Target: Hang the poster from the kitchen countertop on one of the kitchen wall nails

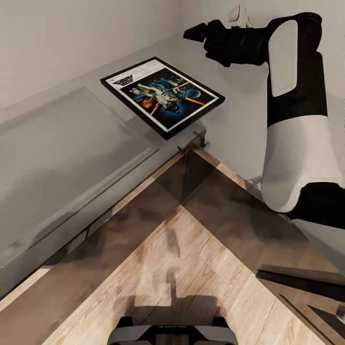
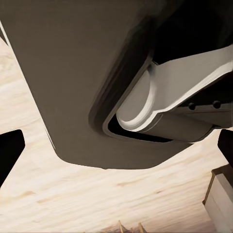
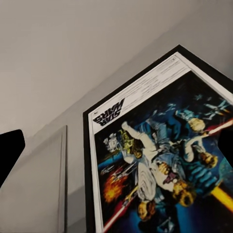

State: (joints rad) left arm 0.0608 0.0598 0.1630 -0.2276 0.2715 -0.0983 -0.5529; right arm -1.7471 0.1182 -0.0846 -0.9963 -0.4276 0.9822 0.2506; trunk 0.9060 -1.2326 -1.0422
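On smooth grey kitchen countertop (image 1: 72, 143), flat rectangular black-framed poster (image 1: 163, 96).

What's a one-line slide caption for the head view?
Right arm's end effector extended above the grey kitchen countertop, beyond the framed Star Wars poster lying flat near the counter's inner corner.

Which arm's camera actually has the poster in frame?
The right wrist camera: the poster is in its frame, title strip visible. The left wrist camera faces wood floor and robot body.

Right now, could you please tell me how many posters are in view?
1. The poster lies flat on the kitchen countertop near the wall corner; the right wrist view shows it close up. Others may lie out of view.
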